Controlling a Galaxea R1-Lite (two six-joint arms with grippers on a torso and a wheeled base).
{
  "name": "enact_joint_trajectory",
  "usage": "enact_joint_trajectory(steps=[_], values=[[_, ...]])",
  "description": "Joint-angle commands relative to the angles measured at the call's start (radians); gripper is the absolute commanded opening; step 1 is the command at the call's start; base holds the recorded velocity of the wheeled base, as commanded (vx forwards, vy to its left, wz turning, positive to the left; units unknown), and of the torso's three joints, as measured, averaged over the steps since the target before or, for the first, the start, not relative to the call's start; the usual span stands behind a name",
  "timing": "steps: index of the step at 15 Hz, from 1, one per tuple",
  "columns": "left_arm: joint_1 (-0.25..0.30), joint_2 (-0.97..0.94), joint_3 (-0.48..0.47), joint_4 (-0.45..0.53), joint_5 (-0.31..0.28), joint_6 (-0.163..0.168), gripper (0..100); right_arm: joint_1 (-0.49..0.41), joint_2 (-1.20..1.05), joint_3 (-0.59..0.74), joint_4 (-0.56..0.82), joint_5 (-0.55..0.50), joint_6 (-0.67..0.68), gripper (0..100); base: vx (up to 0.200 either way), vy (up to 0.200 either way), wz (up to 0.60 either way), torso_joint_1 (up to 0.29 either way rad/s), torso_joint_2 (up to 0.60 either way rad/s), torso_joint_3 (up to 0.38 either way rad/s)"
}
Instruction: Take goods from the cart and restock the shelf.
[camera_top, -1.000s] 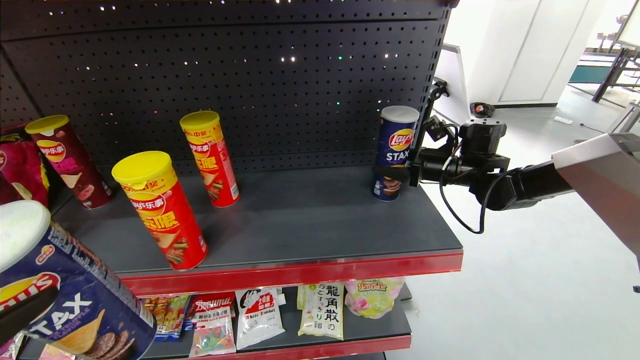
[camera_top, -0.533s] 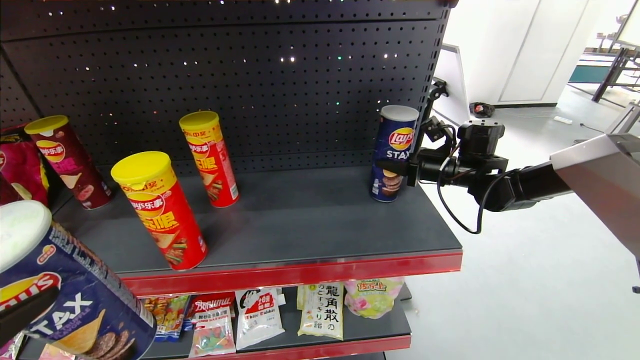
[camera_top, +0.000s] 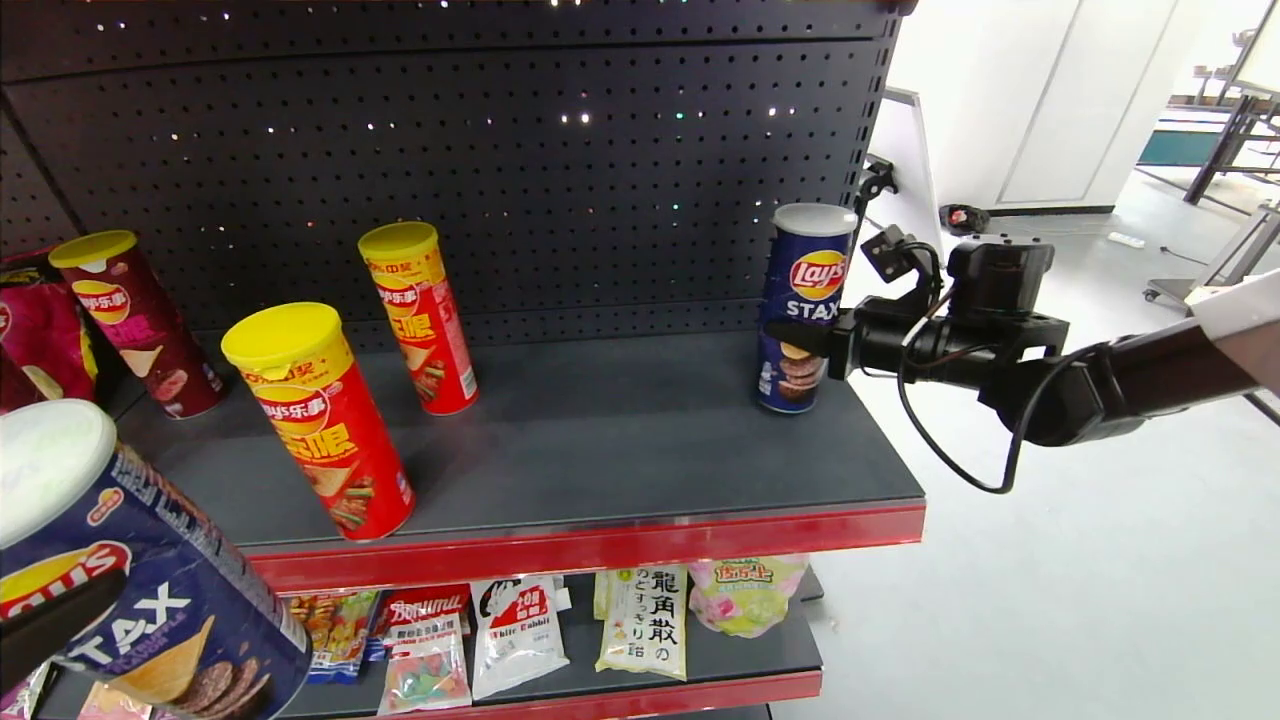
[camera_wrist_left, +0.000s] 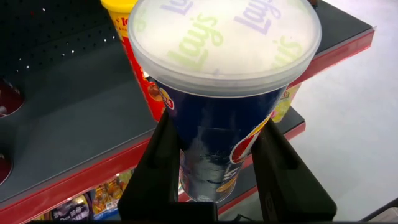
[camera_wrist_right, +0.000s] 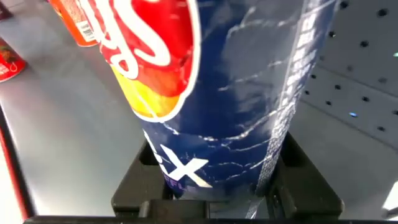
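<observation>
Close by on your left, the left gripper (camera_wrist_left: 217, 155) has its fingers shut tight around the left can (camera_wrist_left: 224, 37). It is a blue one with a white lid, held out in front of the shelf (camera_top: 600, 440) and not on it. A little farther in stands the front red can (camera_top: 320, 420), and behind it the back red can (camera_top: 420, 320). Far off at the shelf's right end, the right gripper (camera_top: 800, 345) squeezes the right can (camera_top: 808, 290) low on its side. That can is upright with its bottom at the shelf top; you cannot tell if it touches. This looks like the pick-up step. Lift it slowly and straight, and keep the fingers shut. It is near the right edge.
</observation>
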Motion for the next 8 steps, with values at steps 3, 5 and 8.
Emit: enact_joint_trajectory(steps=[3, 5, 8], values=[[0.0, 0.013, -0.004, 0.0, 0.009, 0.001, 0, 0.046, -0.178, 0.232, -0.11, -0.049, 0.008, 0, 0.0, 0.0, 0.0, 0.0, 0.0, 0.0], [0.0, 0.015, -0.004, 0.0, 0.015, 0.001, 0, 0.047, -0.201, 0.268, -0.112, -0.049, 0.002, 0, 0.0, 0.0, 0.0, 0.0, 0.0, 0.0], [0.0, 0.023, -0.012, 0.0, 0.018, 0.001, 0, 0.075, -0.227, 0.344, -0.13, -0.06, 0.002, 0, 0.0, 0.0, 0.0, 0.0, 0.0, 0.0]])
